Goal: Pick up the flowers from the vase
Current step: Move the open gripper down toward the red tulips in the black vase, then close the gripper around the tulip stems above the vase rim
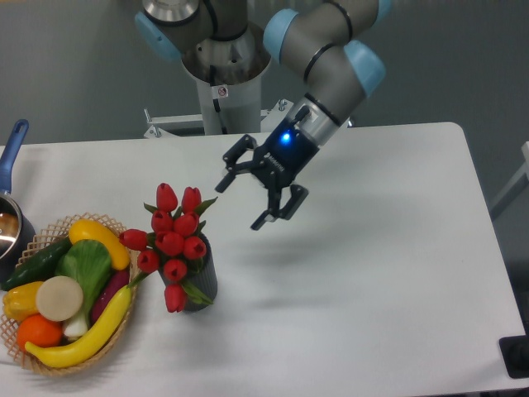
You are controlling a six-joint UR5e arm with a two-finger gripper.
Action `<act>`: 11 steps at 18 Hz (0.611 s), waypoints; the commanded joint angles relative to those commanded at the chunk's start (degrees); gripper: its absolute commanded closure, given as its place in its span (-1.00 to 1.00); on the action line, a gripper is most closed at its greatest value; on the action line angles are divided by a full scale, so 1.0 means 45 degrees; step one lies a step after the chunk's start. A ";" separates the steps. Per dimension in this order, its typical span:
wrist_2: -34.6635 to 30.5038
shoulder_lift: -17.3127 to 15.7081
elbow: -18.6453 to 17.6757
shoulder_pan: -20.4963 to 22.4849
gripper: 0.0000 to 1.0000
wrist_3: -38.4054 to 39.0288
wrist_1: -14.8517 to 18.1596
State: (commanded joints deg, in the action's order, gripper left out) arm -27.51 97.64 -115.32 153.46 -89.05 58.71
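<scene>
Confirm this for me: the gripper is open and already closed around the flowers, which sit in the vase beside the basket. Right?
Not quite. The gripper is open, but it holds nothing: the camera view shows it in the air to the right of the flowers, apart from them. The flowers do sit in the vase beside the basket.
</scene>
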 joint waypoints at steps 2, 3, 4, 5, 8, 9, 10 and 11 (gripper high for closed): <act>0.0000 0.0059 0.0274 -0.0215 -1.00 0.1285 -0.0311; -0.0019 0.0118 0.0372 -0.0371 -1.00 0.1911 -0.0564; -0.0077 0.0215 0.0353 -0.0508 -1.00 0.2130 -0.0915; -0.0078 0.0371 0.0295 -0.0625 -1.00 0.2132 -0.1286; -0.0078 0.0917 0.0392 -0.0938 -1.00 0.2132 -0.2185; -0.0078 0.1132 0.0470 -0.1093 -1.00 0.2132 -0.2381; -0.0097 0.1269 0.0528 -0.1211 -1.00 0.2132 -0.2557; -0.0097 0.1348 0.0529 -0.1251 -1.00 0.2132 -0.2675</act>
State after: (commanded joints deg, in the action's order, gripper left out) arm -27.95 103.71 -112.94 147.83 -79.45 46.68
